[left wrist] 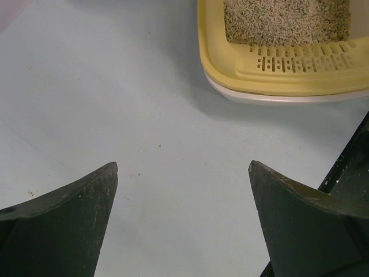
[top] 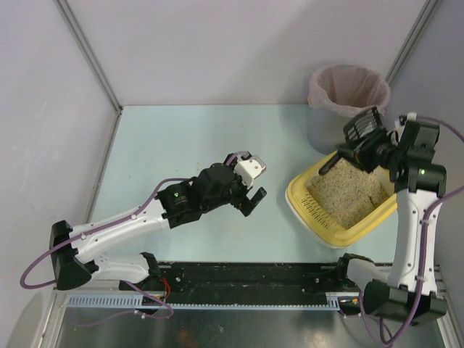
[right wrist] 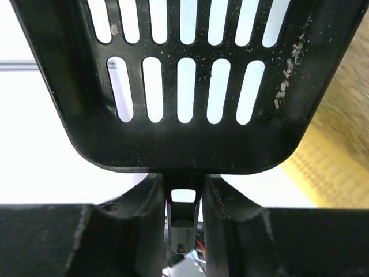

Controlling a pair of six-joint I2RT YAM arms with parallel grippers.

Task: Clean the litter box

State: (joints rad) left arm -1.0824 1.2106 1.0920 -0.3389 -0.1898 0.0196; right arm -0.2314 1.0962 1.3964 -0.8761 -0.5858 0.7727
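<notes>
Right gripper (right wrist: pixel 183 190) was pinched down narrow on the handle of a black slotted scoop (right wrist: pixel 184 86). The blade stuck straight out ahead of the fingers with just a few grains stuck to it, so basically empty as far as I could tell. Litter box (top: pixel 301 197) sat right underneath and a bit to the right of that blade, so I'd say the next move was all about going down, not reaching out. The box lay cornerwise on the counter (top: pixel 188 138), with the gripper hanging over its far corner and the litter running back toward that arm's base. Just past the gripper stood the grey bin with the pink liner (top: pixel 348 90). Left gripper (top: pixel 254 183) was spread wide with nothing in it, and the box was well apart from it, ahead and to its right. Right arm was clearly the nearer one, so my guess is this was its job.
</notes>
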